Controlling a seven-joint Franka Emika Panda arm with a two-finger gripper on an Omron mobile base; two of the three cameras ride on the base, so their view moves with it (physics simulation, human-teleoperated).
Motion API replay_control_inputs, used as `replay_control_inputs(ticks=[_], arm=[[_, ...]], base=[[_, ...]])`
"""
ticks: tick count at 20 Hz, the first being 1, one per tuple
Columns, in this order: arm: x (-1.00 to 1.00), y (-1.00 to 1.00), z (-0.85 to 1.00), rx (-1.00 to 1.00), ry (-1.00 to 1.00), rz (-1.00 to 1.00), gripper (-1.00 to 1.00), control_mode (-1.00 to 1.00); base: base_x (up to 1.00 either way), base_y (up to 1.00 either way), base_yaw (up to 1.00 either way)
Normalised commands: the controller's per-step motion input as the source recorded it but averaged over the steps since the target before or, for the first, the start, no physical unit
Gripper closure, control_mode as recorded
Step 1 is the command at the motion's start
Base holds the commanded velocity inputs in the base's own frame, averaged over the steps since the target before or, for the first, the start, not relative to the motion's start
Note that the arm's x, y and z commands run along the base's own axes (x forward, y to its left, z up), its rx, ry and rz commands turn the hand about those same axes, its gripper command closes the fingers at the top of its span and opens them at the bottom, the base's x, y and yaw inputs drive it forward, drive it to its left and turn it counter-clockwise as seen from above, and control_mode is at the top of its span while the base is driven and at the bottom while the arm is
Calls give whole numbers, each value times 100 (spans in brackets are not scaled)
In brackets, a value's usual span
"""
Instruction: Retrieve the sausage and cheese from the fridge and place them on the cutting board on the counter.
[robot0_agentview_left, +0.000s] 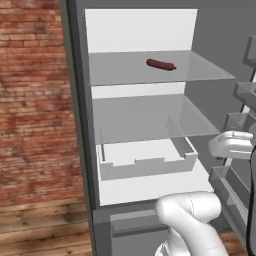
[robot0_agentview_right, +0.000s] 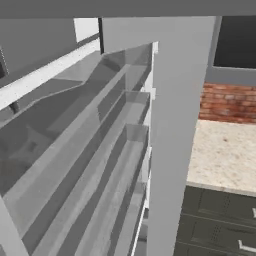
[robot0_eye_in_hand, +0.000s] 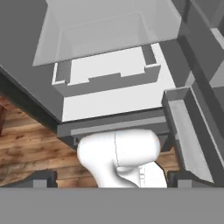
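Closest to the hand camera, the two dark finger tips of the gripper (robot0_eye_in_hand: 112, 178) rise at the bottom corners, set far apart, so the jaws stand wide with nothing between them. They look down and in at the lower part of the fridge (robot0_agentview_left: 80, 125), whose door is swung open, toward the white drawer (robot0_eye_in_hand: 107, 83) at the bottom of the compartment.

Taking that drawer as the landmark: the sausage (robot0_agentview_left: 161, 64) lies two shelves above it, on the top grey shelf (robot0_agentview_left: 150, 70), roughly over the drawer's right half and toward the back wall. Its long axis runs nearly side to side along the shelf, dipping slightly to the right in the left base view. The shelf directly above the drawer looks bare. I cannot make out the cheese anywhere. The cutting board is out of frame; a stretch of the counter (robot0_agentview_right: 225, 155) shows past the fridge door in the right base view.

My judgement is that the cheese has already been taken out and the sausage is still to be retrieved. The sausage sits well above where the hand now points, so the coming move turns on raising the hand to the top shelf and closing the fingers across the link's short width, not along its length.
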Motion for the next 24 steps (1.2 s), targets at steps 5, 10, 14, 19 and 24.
replay_control_inputs(ticks=[5, 10, 14, 19, 24], arm=[[0, 0, 0, 0, 0, 0, -100, 100], [0, 0, 0, 0, 0, 0, -100, 100], [0, 0, 0, 0, 0, 0, -100, 100], [-7, 39, 16, -17, -12, 1, -100, -100], [-3, 16, 57, -17, -6, 0, -100, -100]], base=[[77, -35, 0], [100, 0, -1], [65, 11, -1], [0, 0, 0], [0, 0, 0]])
